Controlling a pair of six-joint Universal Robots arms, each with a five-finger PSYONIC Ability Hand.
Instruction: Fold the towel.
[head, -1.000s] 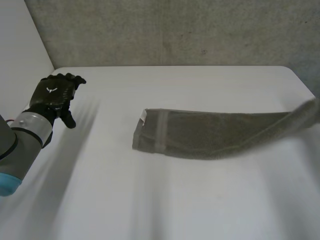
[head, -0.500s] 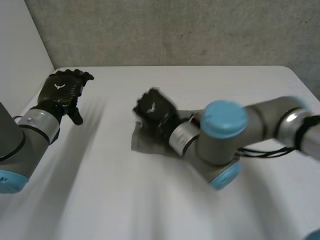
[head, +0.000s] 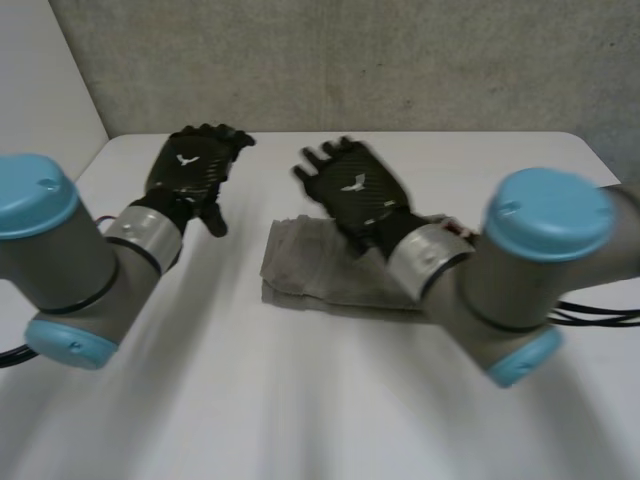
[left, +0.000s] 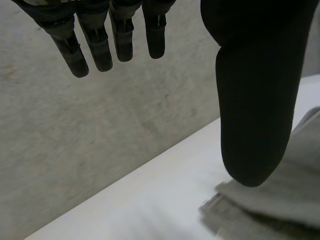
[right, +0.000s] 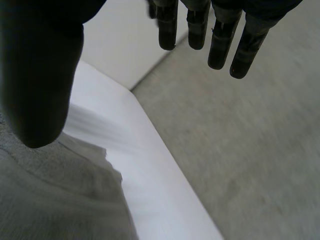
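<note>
Grey towel lies on the white table.

Towel partly behind the right arm.

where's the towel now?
Head view: the towel lies near the middle of the table, partly hidden by the right hand; the left hand is apart, to its left.

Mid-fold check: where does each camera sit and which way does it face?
Head view: behind, between the arms, looking down at the table; shows left hand and right hand near the towel.
Left wrist view: on that wrist, looking along the open left hand toward the wall; towel beside its thumb.
Right wrist view: on that wrist, along the open right hand; towel under its thumb.
All share towel and table.
</note>
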